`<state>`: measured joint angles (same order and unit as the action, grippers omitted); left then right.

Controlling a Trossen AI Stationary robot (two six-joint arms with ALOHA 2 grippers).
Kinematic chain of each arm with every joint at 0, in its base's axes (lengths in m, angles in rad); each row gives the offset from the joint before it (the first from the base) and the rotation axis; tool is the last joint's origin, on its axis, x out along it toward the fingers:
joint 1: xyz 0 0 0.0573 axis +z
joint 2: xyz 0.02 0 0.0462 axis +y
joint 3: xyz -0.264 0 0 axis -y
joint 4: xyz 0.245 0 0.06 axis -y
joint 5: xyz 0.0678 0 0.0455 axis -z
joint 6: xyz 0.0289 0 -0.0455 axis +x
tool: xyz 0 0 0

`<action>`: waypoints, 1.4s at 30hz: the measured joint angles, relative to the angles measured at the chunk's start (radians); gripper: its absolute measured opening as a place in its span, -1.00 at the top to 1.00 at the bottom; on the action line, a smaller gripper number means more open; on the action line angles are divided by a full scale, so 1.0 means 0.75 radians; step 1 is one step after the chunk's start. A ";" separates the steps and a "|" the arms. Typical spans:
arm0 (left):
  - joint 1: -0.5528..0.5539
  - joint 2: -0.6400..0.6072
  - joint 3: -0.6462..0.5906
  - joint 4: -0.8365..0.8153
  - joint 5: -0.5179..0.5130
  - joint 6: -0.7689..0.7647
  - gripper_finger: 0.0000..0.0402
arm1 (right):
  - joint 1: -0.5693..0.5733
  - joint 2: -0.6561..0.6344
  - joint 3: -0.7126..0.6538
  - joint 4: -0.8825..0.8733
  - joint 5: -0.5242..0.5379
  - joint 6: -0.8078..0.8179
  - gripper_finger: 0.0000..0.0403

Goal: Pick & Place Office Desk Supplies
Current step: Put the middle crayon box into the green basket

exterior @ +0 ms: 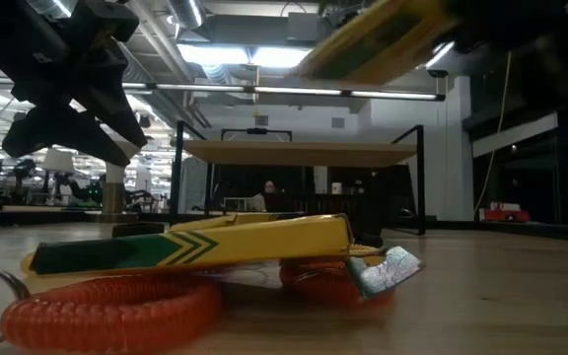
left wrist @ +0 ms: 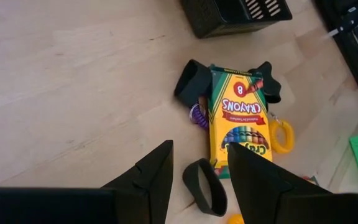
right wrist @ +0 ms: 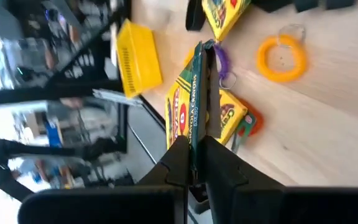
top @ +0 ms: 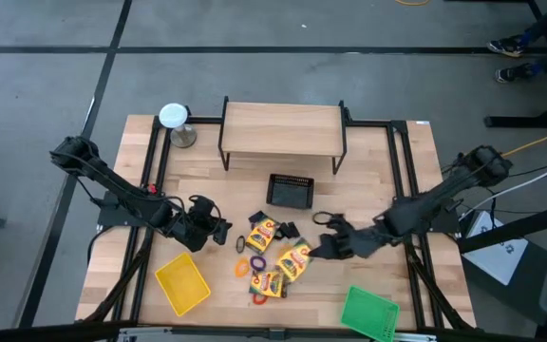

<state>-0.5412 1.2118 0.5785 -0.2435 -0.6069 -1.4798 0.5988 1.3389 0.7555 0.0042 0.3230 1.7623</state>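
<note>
Several yellow crayon packs, black clips and coloured rings lie in a heap at the table's middle (top: 266,258). My right gripper (top: 315,253) is shut on one crayon pack (right wrist: 191,93), which shows high up in the low view (exterior: 383,39). My left gripper (top: 224,231) hangs open left of the heap, its fingers (left wrist: 197,155) above a black band (left wrist: 204,186) and touching nothing. Beyond them a crayon pack (left wrist: 238,115) lies flat on the wood with a purple ring (left wrist: 197,116) and a yellow ring (left wrist: 283,135) beside it. My right gripper pinches the crayon pack between its two fingers at the pack's near end (right wrist: 194,146), one finger on each flat face. The fingers come slanting down from the table's right, along the pack. The pack is lifted clear of the table and tilted (exterior: 383,39).
A black mesh basket (top: 291,191) stands behind the heap, before a wooden riser (top: 283,133). A yellow tray (top: 182,283) sits at the near left and a green tray (top: 368,311) at the near right. A white-topped round object (top: 174,117) stands at the far left.
</note>
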 joint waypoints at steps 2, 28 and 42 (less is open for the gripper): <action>0.000 0.000 0.000 0.001 -0.007 -0.007 0.25 | 0.090 -0.069 0.000 -0.078 0.173 0.102 0.87; 0.000 0.000 0.000 0.013 -0.003 -0.039 0.25 | 0.537 -0.422 -0.001 -0.469 -0.186 -0.122 0.87; 0.000 0.000 0.000 0.018 -0.006 -0.103 0.25 | 0.459 -0.432 -0.001 -0.747 -0.977 -0.551 0.87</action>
<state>-0.5411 1.2118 0.5785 -0.2302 -0.6117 -1.5570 0.9433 1.0145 0.7551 -0.5562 -0.4095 1.3491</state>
